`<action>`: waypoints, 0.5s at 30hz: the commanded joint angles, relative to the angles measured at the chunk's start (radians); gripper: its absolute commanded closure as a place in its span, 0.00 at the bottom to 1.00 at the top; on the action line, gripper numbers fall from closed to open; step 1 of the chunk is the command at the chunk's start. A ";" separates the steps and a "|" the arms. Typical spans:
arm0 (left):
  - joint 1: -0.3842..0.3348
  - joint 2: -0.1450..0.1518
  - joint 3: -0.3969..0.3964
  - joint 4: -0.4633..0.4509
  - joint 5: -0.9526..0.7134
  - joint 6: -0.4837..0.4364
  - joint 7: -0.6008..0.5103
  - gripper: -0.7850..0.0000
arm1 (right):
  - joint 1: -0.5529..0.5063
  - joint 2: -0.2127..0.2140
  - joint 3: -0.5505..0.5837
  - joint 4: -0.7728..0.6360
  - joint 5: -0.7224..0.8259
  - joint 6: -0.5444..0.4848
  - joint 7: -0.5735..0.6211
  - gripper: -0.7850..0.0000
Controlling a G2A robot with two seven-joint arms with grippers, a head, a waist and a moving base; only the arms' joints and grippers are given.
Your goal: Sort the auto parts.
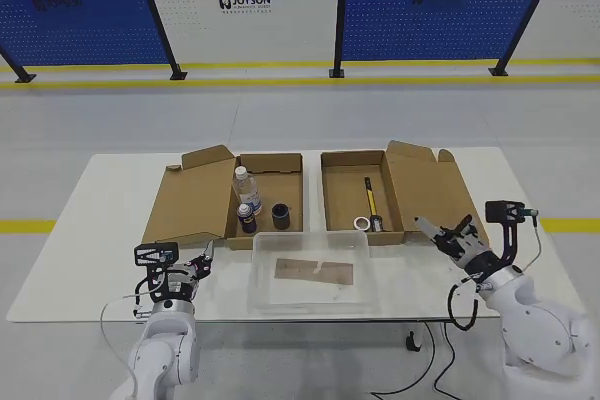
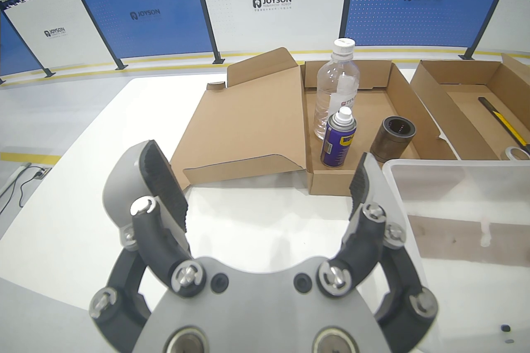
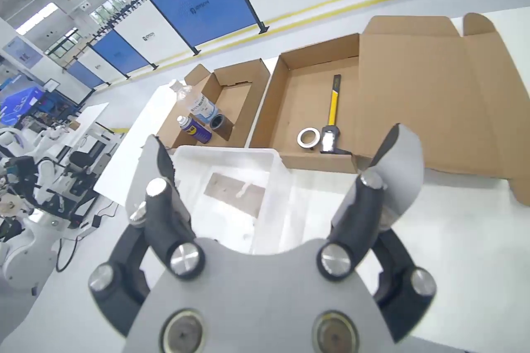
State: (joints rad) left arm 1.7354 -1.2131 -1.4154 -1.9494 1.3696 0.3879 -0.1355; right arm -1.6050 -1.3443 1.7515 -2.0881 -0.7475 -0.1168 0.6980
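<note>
**A:** So, where do the parts stand?

**B:** Every part I can make out lies in the two cardboard boxes at the far side of the worktop [image 1: 100, 220]. The left box [image 2: 368, 75] holds a clear bottle [image 2: 336, 90], a blue spray can [image 2: 338, 139] just beside it, and a black sleeve [image 2: 392, 137] near the can. All three are upright. The right box [image 3: 298, 102] holds a yellow-handled tool [image 3: 333, 102] lying flat, with a metal ring [image 3: 308, 137] just beside its near end.

**A:** And the arms?

**B:** The left end effector [image 2: 256, 164] hovers over the near side of the worktop, fingers spread wide with nothing between them. The right end effector [image 3: 275, 139] is just as wide open and just as empty, on the other side of the clear tub [image 2: 455, 163].

**A:** What's in the tub?

**B:** A brown label [image 1: 315, 271] on its floor, and a small pale mark [image 3: 244, 189] I can't identify.

**A:** Then what's the step?

**B:** My guess is that the sorting is nearly or fully done, and the tub needs checking. If that mark is a part, send one arm only, so the two don't meet over the tub. Come straight down inside the walls and keep the fingers wide until they straddle it. Close gently, because it looks small and light. Lift clear of the rim before swinging away, then release low in a box, well away from the bottle, which would tip easily.
</note>
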 commanded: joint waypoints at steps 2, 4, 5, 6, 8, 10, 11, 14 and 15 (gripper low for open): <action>0.000 0.000 0.000 0.000 0.000 0.000 0.000 0.00 | -0.014 0.008 0.024 -0.014 -0.022 -0.029 0.038 0.00; 0.000 0.000 0.000 0.000 0.000 0.000 0.000 0.00 | -0.015 0.008 0.023 -0.015 -0.020 -0.025 0.033 0.00; 0.000 0.000 0.000 0.000 0.000 0.000 0.000 0.00 | -0.014 0.009 0.026 -0.014 -0.027 -0.033 0.041 0.00; 0.000 0.000 0.000 0.000 0.000 0.000 0.000 0.00 | -0.013 0.010 0.027 -0.014 -0.029 -0.036 0.043 0.00; 0.000 0.000 0.000 0.000 0.000 0.000 0.000 0.00 | -0.012 0.010 0.027 -0.013 -0.028 -0.036 0.043 0.00; 0.000 0.000 0.000 0.000 0.000 0.000 0.000 0.00 | -0.012 0.010 0.027 -0.013 -0.028 -0.035 0.042 0.00; 0.000 0.000 0.000 0.000 0.000 0.000 0.000 0.00 | -0.012 0.010 0.027 -0.013 -0.028 -0.035 0.042 0.00; 0.000 0.000 0.000 0.000 0.000 0.000 0.000 0.00 | -0.012 0.010 0.027 -0.013 -0.028 -0.035 0.042 0.00; 0.000 0.000 0.000 0.000 0.000 0.000 0.000 0.00 | -0.012 0.010 0.027 -0.013 -0.028 -0.035 0.042 0.00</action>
State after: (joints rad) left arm 1.7354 -1.2131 -1.4154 -1.9494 1.3696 0.3879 -0.1355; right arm -1.6173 -1.3347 1.7783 -2.1015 -0.7751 -0.1514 0.7400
